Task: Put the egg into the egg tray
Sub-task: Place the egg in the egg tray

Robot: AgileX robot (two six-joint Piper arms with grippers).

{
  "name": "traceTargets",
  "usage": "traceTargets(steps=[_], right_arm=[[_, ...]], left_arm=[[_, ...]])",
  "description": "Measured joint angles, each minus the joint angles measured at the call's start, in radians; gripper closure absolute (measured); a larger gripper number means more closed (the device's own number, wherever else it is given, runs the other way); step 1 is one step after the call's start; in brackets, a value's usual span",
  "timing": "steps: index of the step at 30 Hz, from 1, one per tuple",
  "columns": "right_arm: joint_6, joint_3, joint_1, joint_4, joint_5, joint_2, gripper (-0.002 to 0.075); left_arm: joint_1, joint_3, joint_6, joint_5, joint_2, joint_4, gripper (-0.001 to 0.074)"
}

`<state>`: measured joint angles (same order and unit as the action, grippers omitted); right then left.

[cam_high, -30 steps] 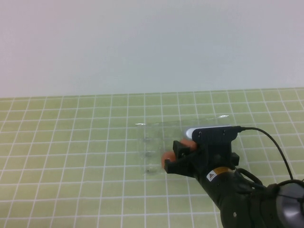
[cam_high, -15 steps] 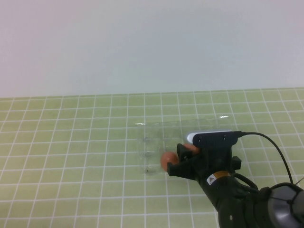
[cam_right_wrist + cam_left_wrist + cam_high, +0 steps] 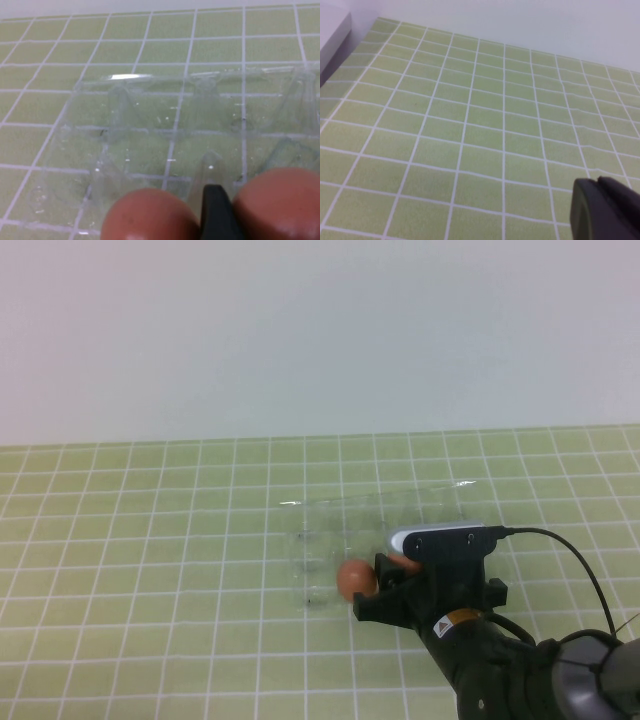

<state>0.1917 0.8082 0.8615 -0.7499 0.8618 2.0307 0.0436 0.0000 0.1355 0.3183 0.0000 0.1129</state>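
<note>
The clear egg tray lies on the green grid mat at mid-table and fills the right wrist view. One brown-orange egg sits at the tray's near row, just left of my right gripper; it also shows in the right wrist view. My right gripper is over the tray's near edge, shut on the second egg, which shows beside a black finger in the right wrist view. My left gripper is shut and empty over bare mat, out of the high view.
The green grid mat runs back to a plain pale wall. A pale box corner stands at the mat's edge in the left wrist view. The right arm's black cable loops beside the tray.
My right gripper has moved a little toward the near side and lower with its egg. The loose egg and the tray have stayed put.
</note>
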Motion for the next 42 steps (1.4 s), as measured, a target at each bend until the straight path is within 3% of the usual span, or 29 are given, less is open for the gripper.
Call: traceTargets(steps=[14, 23, 35, 42], right_arm=[[0.0, 0.001, 0.0, 0.0, -0.025, 0.002, 0.0336], [0.0, 0.001, 0.0, 0.0, -0.027, 0.002, 0.0257], [0.065, 0.001, 0.0, -0.006, -0.046, -0.098, 0.0244], [0.319, 0.001, 0.0, -0.018, -0.104, -0.356, 0.025]], left_arm=[[0.0, 0.0, 0.0, 0.0, 0.0, 0.0, 0.0738], [0.0, 0.0, 0.0, 0.0, 0.0, 0.0, 0.0738], [0.0, 0.0, 0.0, 0.0, 0.0, 0.0, 0.0738], [0.0, 0.0, 0.0, 0.0, 0.0, 0.0, 0.0738]])
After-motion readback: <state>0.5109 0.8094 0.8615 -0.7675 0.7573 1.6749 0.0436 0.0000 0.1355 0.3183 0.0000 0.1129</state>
